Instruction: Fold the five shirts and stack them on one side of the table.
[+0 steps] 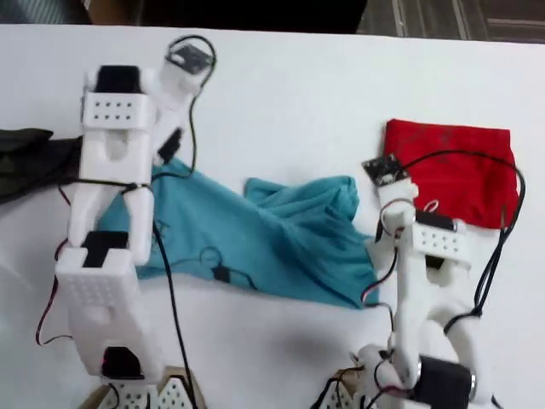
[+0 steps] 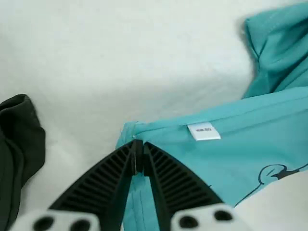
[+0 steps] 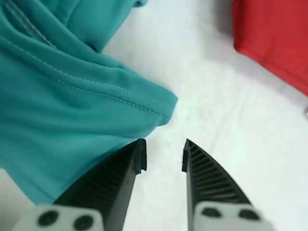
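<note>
Teal shirt (image 1: 272, 239) lies crumpled and spread across the middle of the white table (image 1: 298, 85), between the two arms.

Left arm (image 1: 106, 196): stretched far out over the table, wrist bent down above the shirt's edge on that arm's side. Left gripper (image 2: 137, 151) is pinched together, the black ribbed fingers (image 2: 103, 185) meeting at the tips with the shirt's stitched edge caught between them. A small white label (image 2: 204, 131) is sewn on the cloth just beyond the tips. Fabric under the gripper looks slightly bunched at the corner.

Right arm (image 1: 426, 281): drawn back toward its base, elbow folded, wrist pointing down at the table by the shirt's other end. Right gripper (image 3: 163, 156) has its jaws parted by a modest gap and holds nothing. It hangs over bare table, just beside a hemmed corner of the teal cloth; whether one finger touches the fabric is not clear.

Red shirt (image 1: 451, 170): folded into a neat rectangle, lying flat on the right arm's side, apart from the teal one.

Dark shirt (image 1: 34, 158): heaped at the table's edge on the left arm's side, near the teal shirt's corner, unfolded.
</note>
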`<control>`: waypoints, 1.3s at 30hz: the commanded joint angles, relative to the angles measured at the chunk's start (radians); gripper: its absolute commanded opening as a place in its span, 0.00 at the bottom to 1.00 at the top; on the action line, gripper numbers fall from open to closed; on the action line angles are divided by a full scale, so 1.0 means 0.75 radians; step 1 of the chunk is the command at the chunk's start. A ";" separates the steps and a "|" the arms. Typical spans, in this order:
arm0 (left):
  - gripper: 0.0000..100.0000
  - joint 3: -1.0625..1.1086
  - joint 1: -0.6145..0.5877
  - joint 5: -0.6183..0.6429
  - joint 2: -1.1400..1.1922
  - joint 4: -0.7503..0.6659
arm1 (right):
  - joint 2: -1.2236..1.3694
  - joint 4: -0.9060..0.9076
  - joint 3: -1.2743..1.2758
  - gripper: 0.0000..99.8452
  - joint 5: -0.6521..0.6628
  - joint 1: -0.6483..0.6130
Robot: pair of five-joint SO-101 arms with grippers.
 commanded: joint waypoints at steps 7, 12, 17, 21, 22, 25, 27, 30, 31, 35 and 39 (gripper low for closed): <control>0.03 -0.363 -0.174 0.092 -0.004 0.037 | 0.310 0.451 -0.691 0.14 -0.008 -0.026; 0.03 -0.046 -0.309 -0.068 -0.016 0.029 | 0.322 0.641 -0.728 0.14 0.141 -0.171; 0.03 0.308 -0.413 -0.223 -0.014 -0.006 | 0.324 0.576 -0.630 0.14 0.198 -0.261; 0.03 0.500 -0.434 -0.241 -0.014 -0.135 | 0.324 0.455 -0.540 0.14 0.186 -0.359; 0.03 0.537 -0.434 -0.239 -0.014 -0.164 | 0.324 0.427 -0.540 0.14 0.180 -0.384; 0.03 0.607 -0.423 -0.239 -0.014 -0.231 | 0.339 0.355 -0.550 0.14 0.051 -0.439; 0.03 0.623 -0.423 -0.239 -0.014 -0.260 | 0.339 0.314 -0.538 0.14 -0.035 -0.480; 0.03 0.623 -0.423 -0.239 -0.016 -0.264 | 0.351 0.302 -0.538 0.14 -0.115 -0.533; 0.03 0.623 -0.423 -0.239 -0.016 -0.264 | 0.367 0.302 -0.546 0.14 -0.135 -0.541; 0.03 0.623 -0.426 -0.239 -0.016 -0.264 | 0.474 0.257 -0.548 0.14 -0.227 -0.517; 0.03 0.623 -0.426 -0.239 -0.018 -0.260 | 0.580 0.204 -0.548 0.14 -0.284 -0.470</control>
